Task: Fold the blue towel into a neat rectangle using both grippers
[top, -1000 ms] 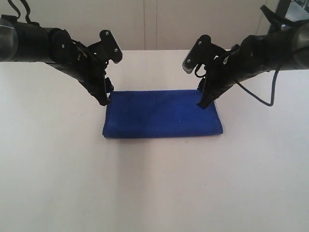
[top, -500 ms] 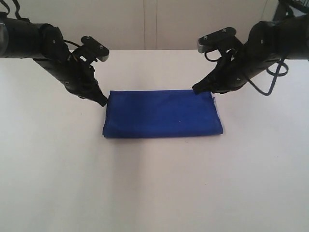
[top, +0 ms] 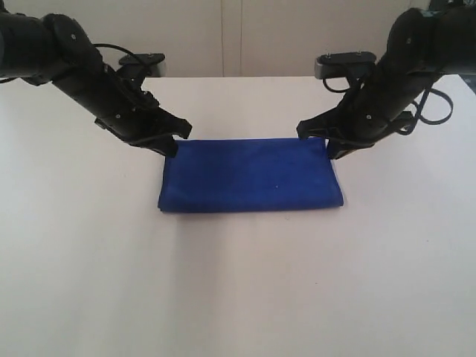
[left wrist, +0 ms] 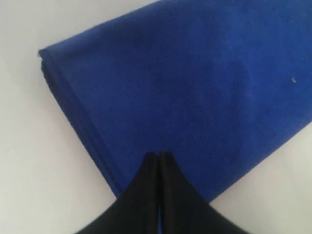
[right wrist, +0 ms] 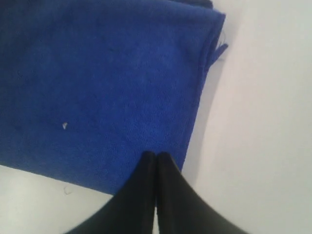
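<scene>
The left jaws are pressed together, their tips over the blue towel just inside its far long edge near the far-left corner; the right jaws are likewise together over the far-right corner. No cloth shows between either pair, so neither looks to be holding anything. The towel lies flat as a folded rectangle in the far half of the bench, midway between the bench's left and right edges, with its long sides running parallel to the far edge. The stacked layers show along its left short side, and a small tag sticks out at one right-hand corner. It looks light, soft and limp, so it would sag from any single grip and its layers could slide apart. A hold is probably best at two matching corners, pinching through every layer close to the edge.
</scene>
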`<state>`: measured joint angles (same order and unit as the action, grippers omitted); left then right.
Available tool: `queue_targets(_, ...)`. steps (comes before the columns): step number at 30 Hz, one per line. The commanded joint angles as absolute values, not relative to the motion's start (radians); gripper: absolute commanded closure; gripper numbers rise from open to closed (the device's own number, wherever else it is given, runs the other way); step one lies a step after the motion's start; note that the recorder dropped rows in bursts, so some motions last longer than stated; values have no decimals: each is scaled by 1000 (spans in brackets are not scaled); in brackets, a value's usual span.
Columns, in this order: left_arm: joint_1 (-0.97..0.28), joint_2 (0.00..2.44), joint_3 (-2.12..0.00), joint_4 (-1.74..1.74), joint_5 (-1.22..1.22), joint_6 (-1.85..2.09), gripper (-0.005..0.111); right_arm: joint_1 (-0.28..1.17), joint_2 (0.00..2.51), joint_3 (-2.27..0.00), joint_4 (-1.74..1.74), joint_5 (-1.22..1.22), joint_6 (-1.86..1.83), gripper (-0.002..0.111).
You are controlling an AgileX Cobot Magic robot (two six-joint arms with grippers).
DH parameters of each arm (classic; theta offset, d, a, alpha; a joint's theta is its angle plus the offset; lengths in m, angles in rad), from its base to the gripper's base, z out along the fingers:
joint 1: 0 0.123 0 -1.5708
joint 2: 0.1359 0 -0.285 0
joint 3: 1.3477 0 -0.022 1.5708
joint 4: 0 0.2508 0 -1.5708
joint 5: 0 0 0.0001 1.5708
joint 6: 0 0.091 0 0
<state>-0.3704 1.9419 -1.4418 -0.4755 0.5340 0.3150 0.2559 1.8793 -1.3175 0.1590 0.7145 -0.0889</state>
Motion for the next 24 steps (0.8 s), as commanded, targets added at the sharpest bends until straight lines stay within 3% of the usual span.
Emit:
queue_targets(1, -386, 1983, -1445, -500, 576, 317, 107, 250, 1928, -1325, 168, 746, -83, 108)
queue_targets(24, -384, 2086, -1443, -366, 622, 336, 107, 250, 2017, -1325, 161, 748, -83, 108)
